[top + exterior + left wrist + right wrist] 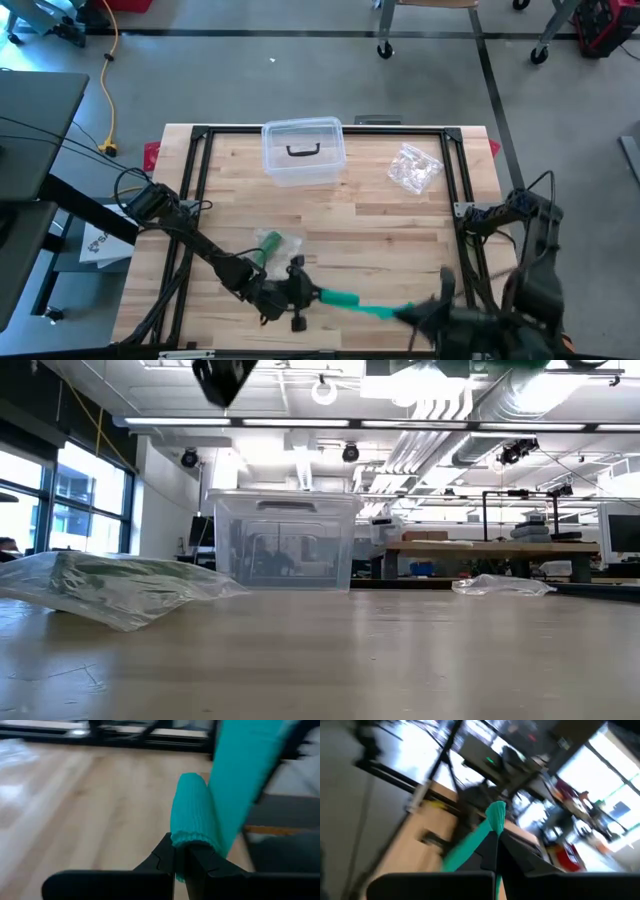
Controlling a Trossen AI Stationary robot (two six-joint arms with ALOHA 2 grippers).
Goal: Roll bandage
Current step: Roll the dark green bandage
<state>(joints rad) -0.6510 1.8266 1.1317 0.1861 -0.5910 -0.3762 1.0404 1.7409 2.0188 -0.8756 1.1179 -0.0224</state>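
Note:
A teal bandage (pixel 355 302) stretches between my two grippers above the table's near edge. My left gripper (pixel 305 292) is shut on its left, partly rolled end (pixel 192 822). My right gripper (pixel 415 317) is shut on its right end (pixel 496 815). The strip (pixel 465 847) runs from one to the other. The low view shows neither the bandage nor the holds. My left gripper pinches the bandage's rolled end (pixel 190 842) between its two fingers, coming level from the table's left. The roll is clear of the table, and the strip (pixel 245 770) leads away from it toward my right gripper. My right gripper pinches the bandage's free end (pixel 495 826) between its two fingers, coming from the table's right. A short bunched tip stands past the fingers. The strip runs off toward my left gripper, lifted clear of the table and fairly straight.
A clear lidded box (pixel 303 150) stands at the far middle. A crumpled clear bag (pixel 415 168) lies at the far right. A clear bag with something green in it (pixel 272 245) lies just beyond my left gripper. Bare wood lies in the middle.

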